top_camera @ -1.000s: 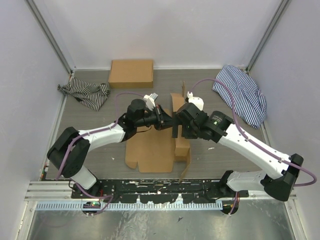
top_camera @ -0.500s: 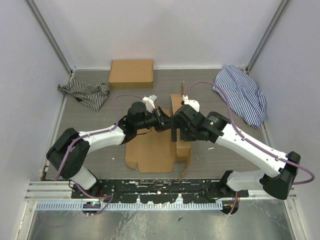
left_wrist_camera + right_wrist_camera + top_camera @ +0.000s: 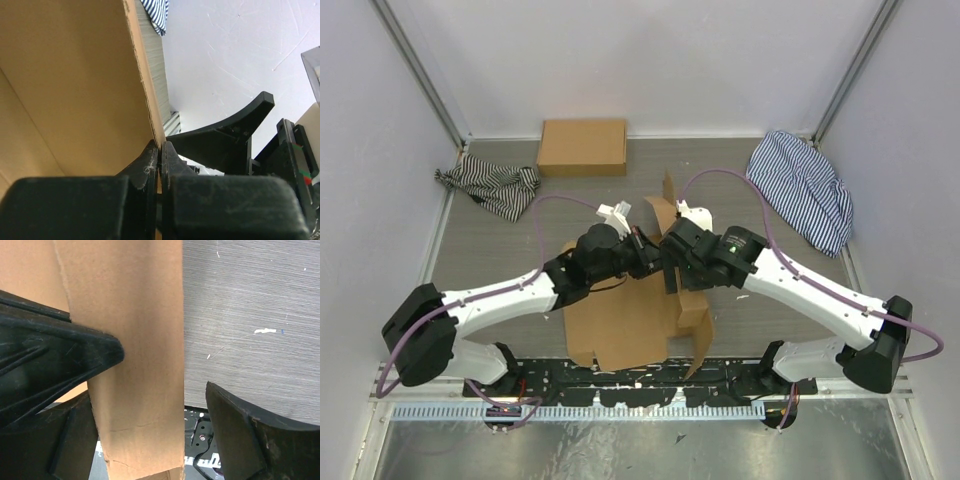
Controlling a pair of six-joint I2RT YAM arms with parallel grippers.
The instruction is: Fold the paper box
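In the lower centre of the overhead view, the paper box (image 3: 615, 325) lies mostly flat on the table (image 3: 490, 240), with its right-hand flaps raised. At frame centre, the left gripper (image 3: 160, 150) pinches a flap's edge tight. The right gripper (image 3: 165, 369) straddles a flap, jaws wide. A second cardboard box (image 3: 582, 147) sits farther back, upper left.

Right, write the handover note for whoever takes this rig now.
Left claw: shut on an edge of the paper box.
Right claw: open, straddling a raised flap, not clamped.
Box: mid-table between the arms, mostly an open sheet, right-side flaps standing up.
Done: some flaps lifted.
To do: raise and tuck the walls, close the lid. The other brown box at the back is not part of the job.
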